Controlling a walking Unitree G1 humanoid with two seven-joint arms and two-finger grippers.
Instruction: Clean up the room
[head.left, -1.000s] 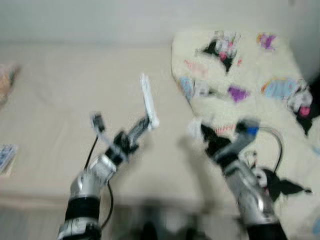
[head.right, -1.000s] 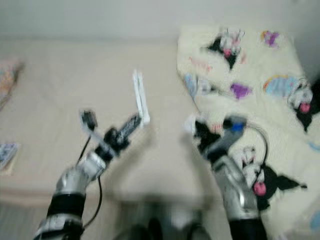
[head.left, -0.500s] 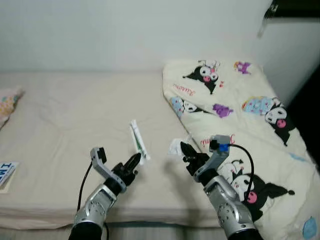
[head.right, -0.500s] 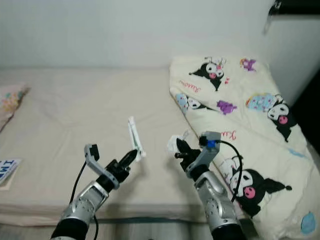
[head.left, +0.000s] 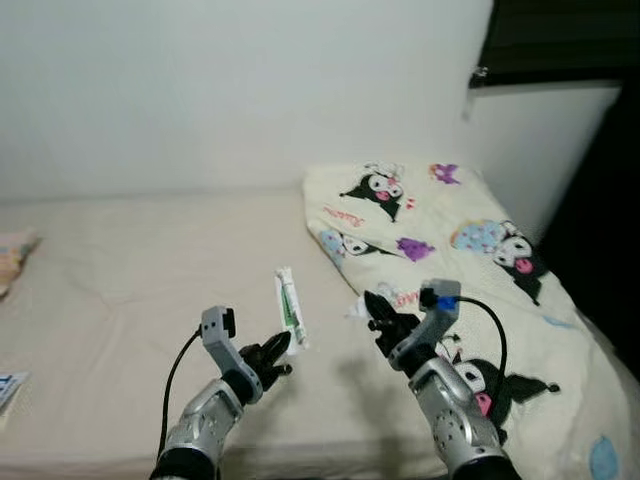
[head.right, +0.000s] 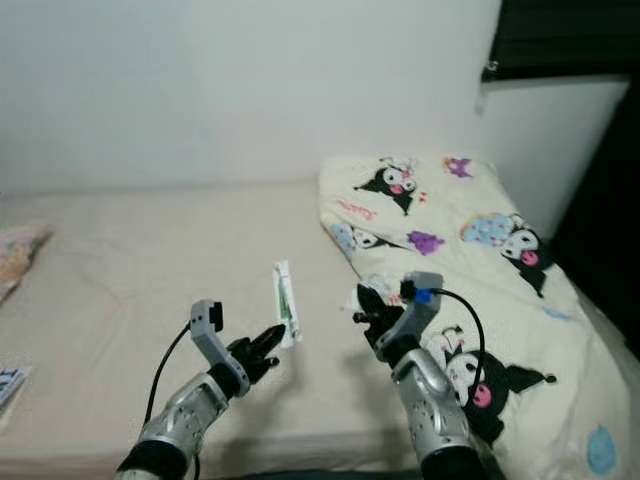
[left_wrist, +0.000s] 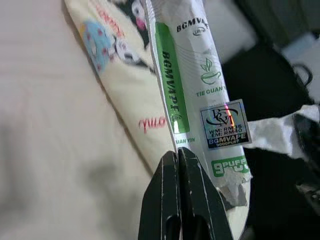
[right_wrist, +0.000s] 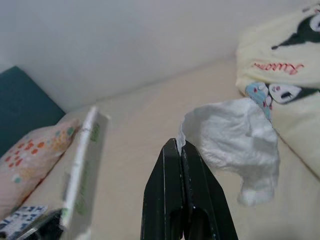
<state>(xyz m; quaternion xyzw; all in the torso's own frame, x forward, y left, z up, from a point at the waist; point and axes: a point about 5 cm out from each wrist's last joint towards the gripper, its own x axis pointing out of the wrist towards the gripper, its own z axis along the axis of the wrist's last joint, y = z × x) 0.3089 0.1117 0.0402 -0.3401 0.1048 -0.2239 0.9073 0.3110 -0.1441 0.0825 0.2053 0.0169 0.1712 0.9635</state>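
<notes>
A long white and green packet (head.left: 289, 308) stands up from my left gripper (head.left: 280, 354), which is shut on its lower end above the front of the bed. The left wrist view has the packet (left_wrist: 192, 85) pinched between the closed fingers (left_wrist: 162, 200). A crumpled white tissue (right_wrist: 235, 140) hangs from my right gripper (right_wrist: 179, 143), which is shut on its edge. In the eye views the right gripper (head.left: 378, 320) is held up beside the blanket's near edge, with the tissue (head.right: 377, 288) at its tip.
The beige mattress (head.left: 130, 270) spreads left of the grippers, against a white wall. A cream blanket with cartoon figures (head.left: 450, 250) covers the right side. A patterned pillow (head.right: 15, 255) and a printed booklet (head.left: 8, 390) lie at the far left.
The camera has steadied and tilted up, so more wall shows. Both grippers keep their hold; the packet and the tissue sit lower in the picture than before.
</notes>
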